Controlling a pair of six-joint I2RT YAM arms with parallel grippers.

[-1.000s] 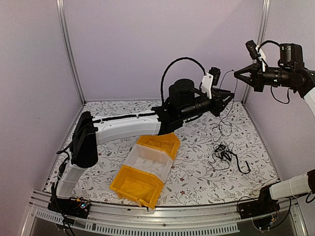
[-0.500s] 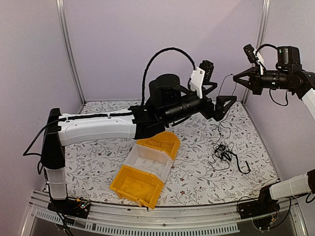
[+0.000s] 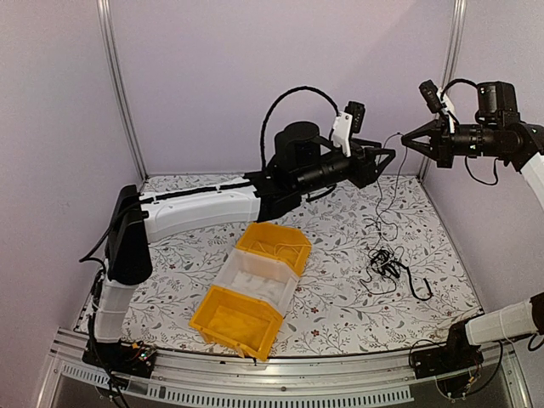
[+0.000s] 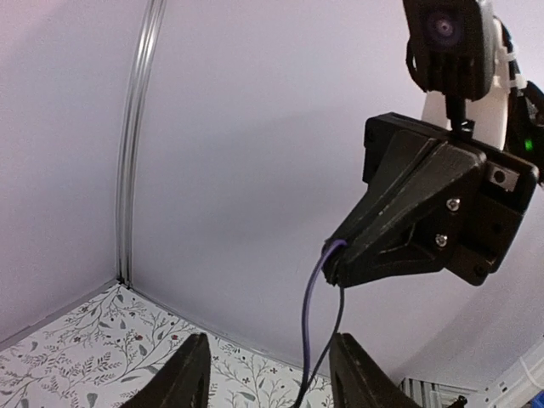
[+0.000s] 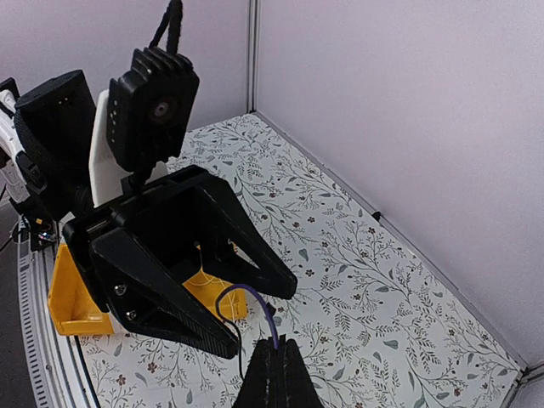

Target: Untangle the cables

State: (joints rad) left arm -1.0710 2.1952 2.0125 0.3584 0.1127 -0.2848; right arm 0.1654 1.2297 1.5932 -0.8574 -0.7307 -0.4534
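The cables (image 3: 387, 263) lie as a small black bunch on the floral table at the right. One thin strand (image 3: 380, 189) rises from it to my right gripper (image 3: 406, 142), which is shut on its purple-tinted end high above the table. In the right wrist view the shut right gripper (image 5: 274, 344) pinches the end of the strand (image 5: 246, 293). My left gripper (image 3: 389, 161) is open, close beside the right one. In the left wrist view the strand (image 4: 310, 323) hangs between the left fingers (image 4: 183, 374), touching neither.
A row of three joined bins lies near the table's middle: yellow (image 3: 274, 246), clear (image 3: 255, 280), yellow (image 3: 236, 319). A purple wall stands close behind and at the right. The left arm stretches across the table's back.
My left arm swung up and settled back; its open gripper now sits higher and closer to the right gripper's tip. The right gripper shifted slightly down, still holding the strand.
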